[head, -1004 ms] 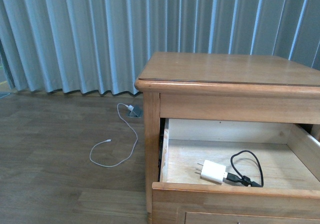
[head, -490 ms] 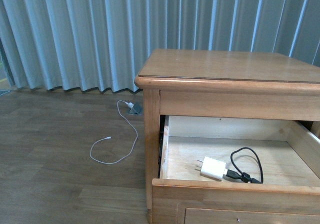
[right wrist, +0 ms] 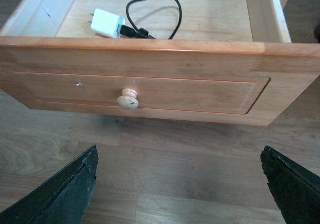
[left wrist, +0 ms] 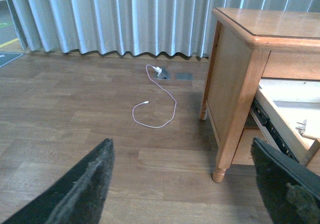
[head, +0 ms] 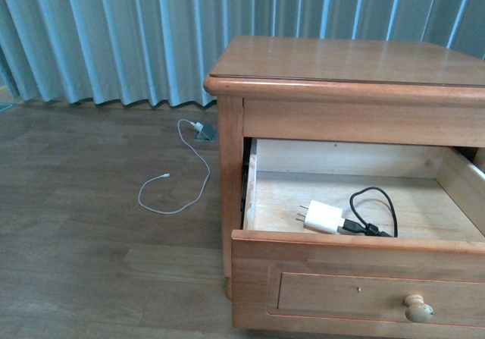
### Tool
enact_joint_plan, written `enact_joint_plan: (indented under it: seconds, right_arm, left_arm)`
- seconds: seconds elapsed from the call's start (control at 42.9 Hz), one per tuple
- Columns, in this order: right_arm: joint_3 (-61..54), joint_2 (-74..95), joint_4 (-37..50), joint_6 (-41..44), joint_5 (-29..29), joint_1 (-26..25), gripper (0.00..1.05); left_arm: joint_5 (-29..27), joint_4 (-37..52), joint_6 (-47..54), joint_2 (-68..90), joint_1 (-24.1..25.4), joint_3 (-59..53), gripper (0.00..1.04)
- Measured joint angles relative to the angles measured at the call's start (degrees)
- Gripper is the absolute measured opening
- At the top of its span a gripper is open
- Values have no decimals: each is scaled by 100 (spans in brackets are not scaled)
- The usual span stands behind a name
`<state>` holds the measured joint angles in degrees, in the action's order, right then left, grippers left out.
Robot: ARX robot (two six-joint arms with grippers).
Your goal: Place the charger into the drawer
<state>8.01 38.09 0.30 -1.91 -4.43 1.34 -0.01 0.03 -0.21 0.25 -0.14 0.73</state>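
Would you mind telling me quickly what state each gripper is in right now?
Left gripper: open, holding nothing.
Right gripper: open, holding nothing.

Drawer (right wrist: 145,53): I see it pulled open, pale knob (right wrist: 128,98) on its front panel.
Charger (right wrist: 108,23): lying inside near the front edge, black cable (right wrist: 155,13) looped beside it.
Right gripper (right wrist: 180,184): fingers (right wrist: 65,194) spread wide, apparently empty.

Smooth honey-brown wooden drawer (head: 356,290)
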Motion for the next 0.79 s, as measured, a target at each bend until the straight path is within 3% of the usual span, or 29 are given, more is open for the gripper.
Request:
enact_joint_plan:
  seconds: [0.093, 0.327, 0.793]
  right_arm:
    - [107, 946, 614, -42, 9, 13, 96]
    - [579, 3403, 2157, -94, 256, 136, 96]
    - [1679, 6000, 3480, -155, 800, 297, 96]
  left_arm:
    - [-2, 0, 4, 0, 0, 0, 100]
    - [0, 0, 4, 0, 0, 0, 99]
    - [0, 0, 4, 0, 0, 0, 99]
